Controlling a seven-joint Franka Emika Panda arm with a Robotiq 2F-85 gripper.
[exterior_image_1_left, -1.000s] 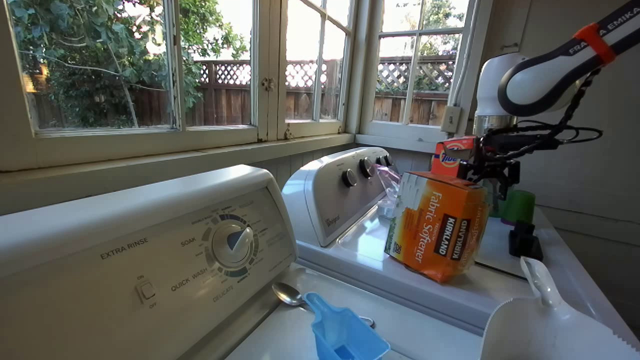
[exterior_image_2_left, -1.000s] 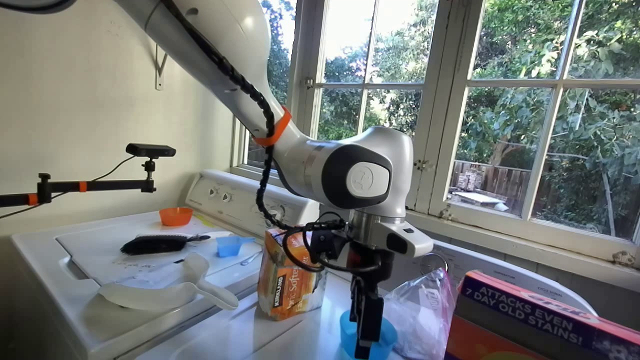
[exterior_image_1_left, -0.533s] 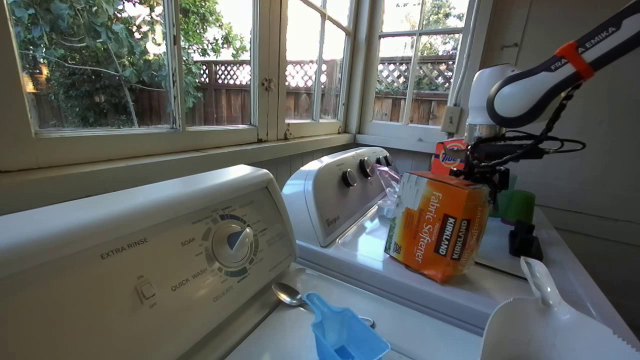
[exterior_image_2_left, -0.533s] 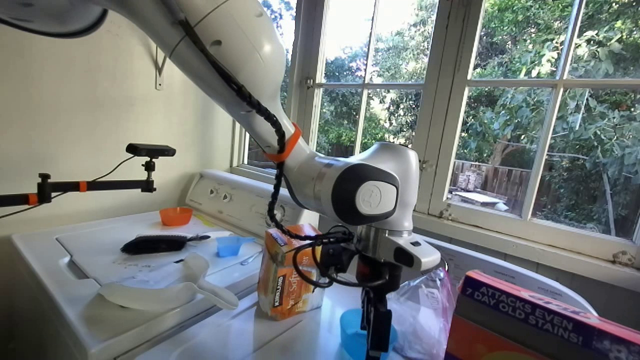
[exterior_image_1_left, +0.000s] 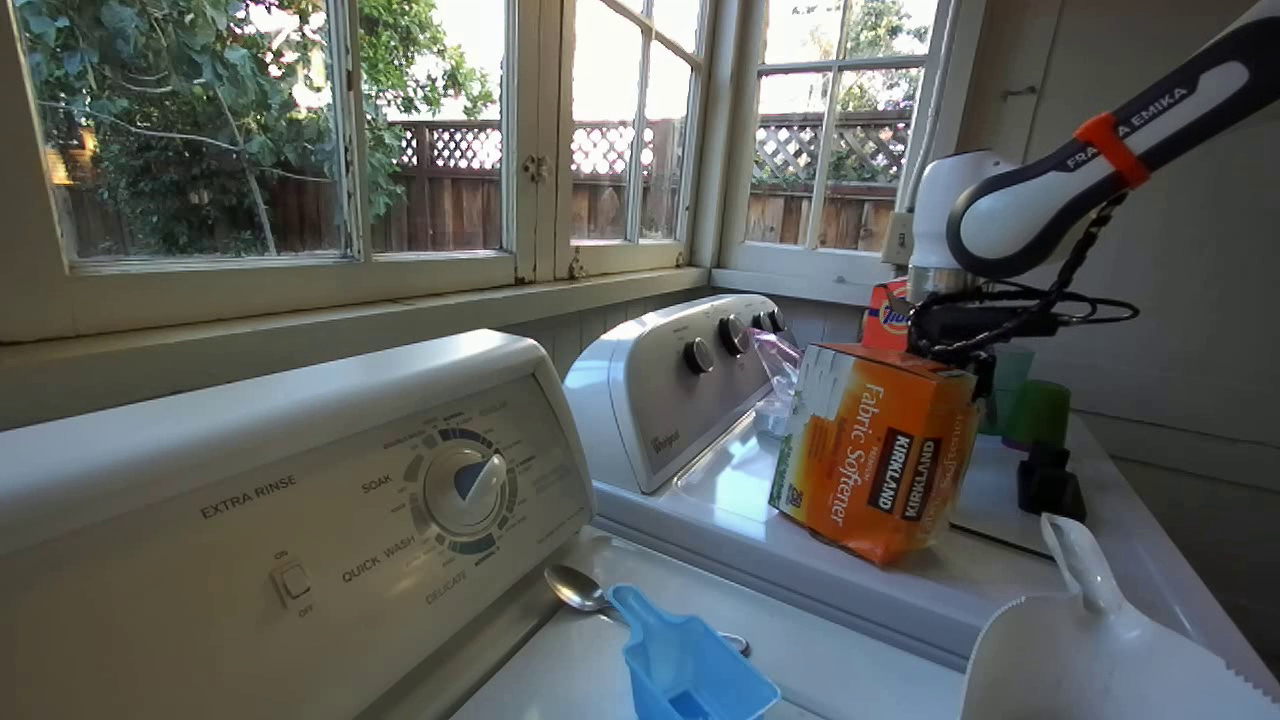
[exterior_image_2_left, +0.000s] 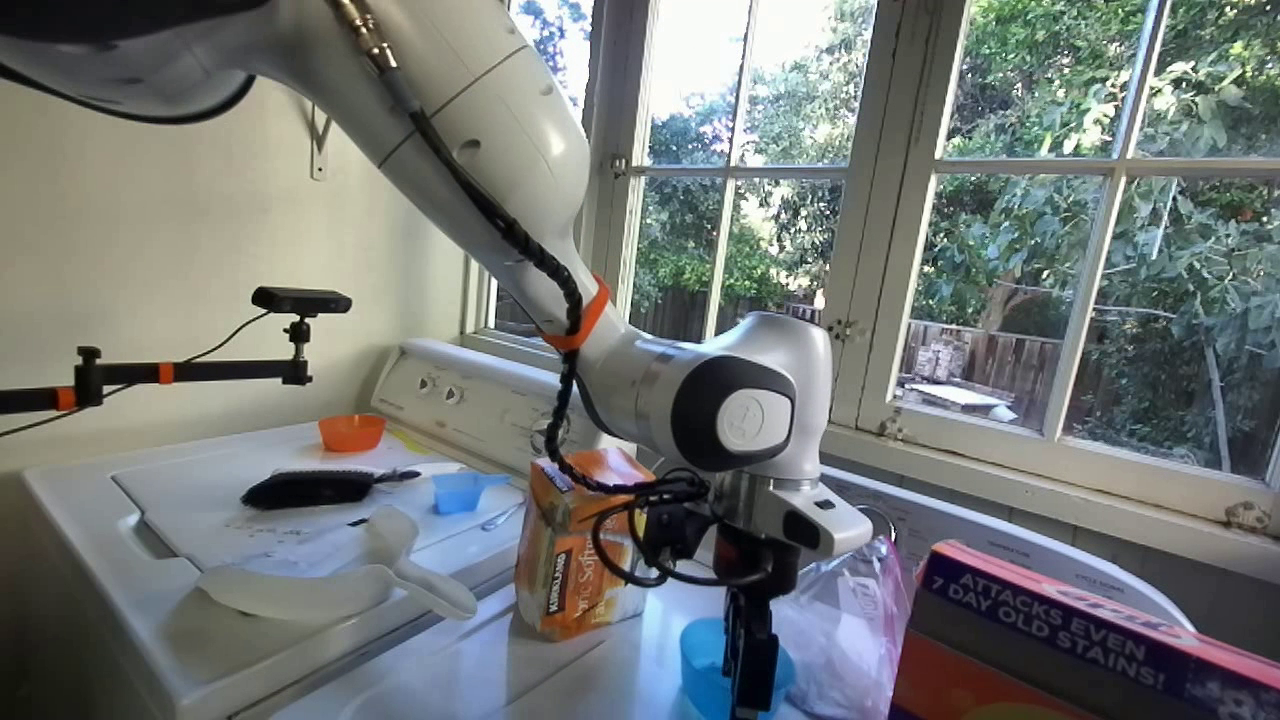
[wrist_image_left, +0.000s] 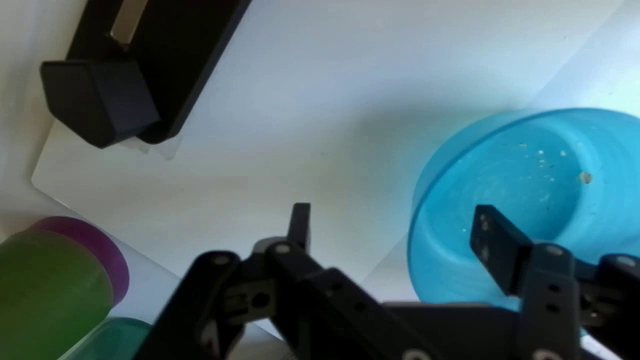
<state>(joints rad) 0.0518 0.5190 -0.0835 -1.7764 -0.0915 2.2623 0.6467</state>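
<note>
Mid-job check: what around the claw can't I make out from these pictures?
Claw: lower end hidden behind the softener box in an exterior view.
Blue cup: base cut off by the bottom edge in an exterior view; in the wrist view, the right edge crops one side.
Specks in the cup, wrist view: too small to identify.
Plastic bag, exterior view: contents too blurred to name.

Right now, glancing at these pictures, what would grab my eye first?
Probably the big robot arm, slanting down from the upper left of an exterior view. Next, its open gripper at a blue cup: in the wrist view, one fingertip shows over the cup, the other outside its rim. Then the bright orange Fabric Softener box, standing on the Whirlpool machine.
</note>
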